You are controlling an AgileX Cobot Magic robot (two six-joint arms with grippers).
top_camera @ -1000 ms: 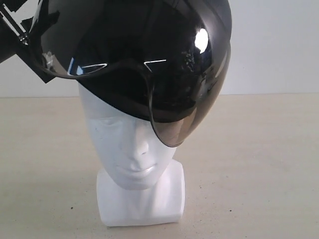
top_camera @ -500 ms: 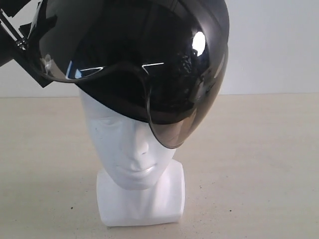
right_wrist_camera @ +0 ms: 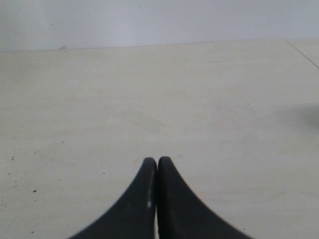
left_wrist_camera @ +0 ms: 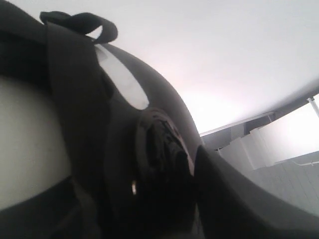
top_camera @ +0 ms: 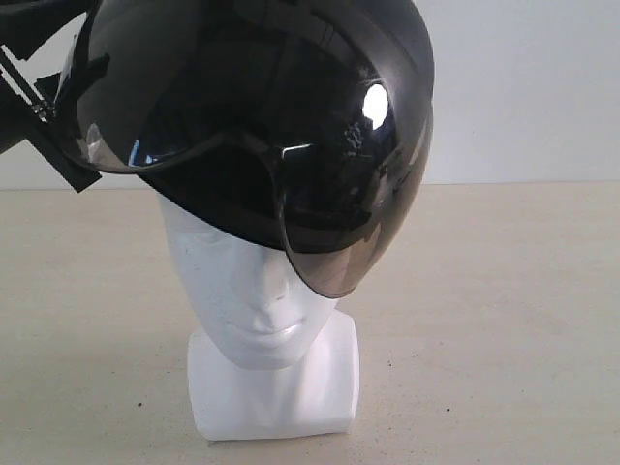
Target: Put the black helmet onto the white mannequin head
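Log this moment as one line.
black helmet: tilted atop white mannequin head | left gripper: at helmet edge, grip unclear | right gripper: shut, empty

The crown and brow of the white mannequin head (top_camera: 254, 291) are covered by the black helmet (top_camera: 329, 68), whose top is cut off by the upper edge. The left gripper (top_camera: 46, 131) is cropped at the side edge and partly hidden behind the helmet; how its jaws stand cannot be told
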